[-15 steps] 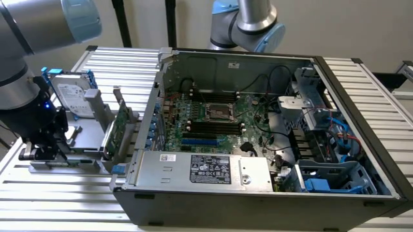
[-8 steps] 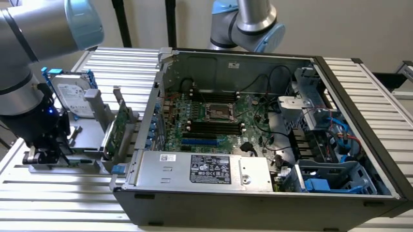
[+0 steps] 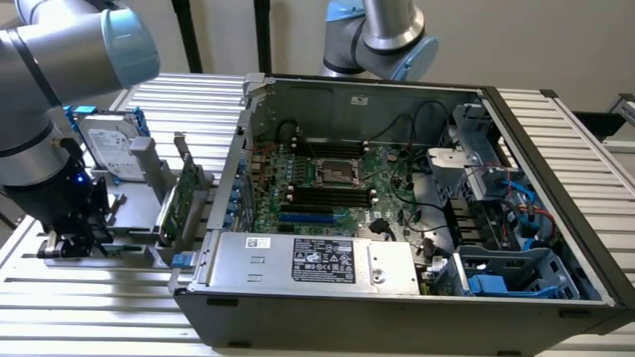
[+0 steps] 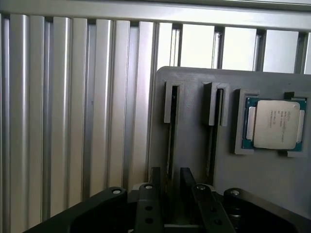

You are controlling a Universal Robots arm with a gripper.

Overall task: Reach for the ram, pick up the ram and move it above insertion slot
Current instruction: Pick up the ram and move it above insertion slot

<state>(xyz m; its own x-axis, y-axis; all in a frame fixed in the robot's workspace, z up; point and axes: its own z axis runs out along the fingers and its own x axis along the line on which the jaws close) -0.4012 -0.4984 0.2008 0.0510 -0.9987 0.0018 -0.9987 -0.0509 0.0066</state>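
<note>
Grey holder (image 4: 194, 107) | hand (image 4: 171, 172) straddles ram (image 4: 169, 131) (fingers (image 4: 155, 180) apart) | CPU (image 4: 274, 124) print unreadable

The near end of the ram (image 4: 171, 141) is hidden behind the hand (image 4: 170, 187).

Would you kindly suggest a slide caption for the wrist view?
Gripper poised over a slotted grey holder, processor seated alongside.

The table (image 3: 89, 297) is ribbed bare aluminium with a soft sheen, and the holder (image 4: 272, 179) on it is matt grey plastic, faintly grainy, carrying a processor (image 4: 275, 124) with a dull brushed-metal lid. The gripper (image 4: 170, 177) looks matt black. The computer case (image 3: 397, 323) is dark painted sheet metal outside and bare grey metal inside, and its power supply (image 3: 248, 260) is plain silvery metal with a glossy label (image 3: 328, 262).
</note>
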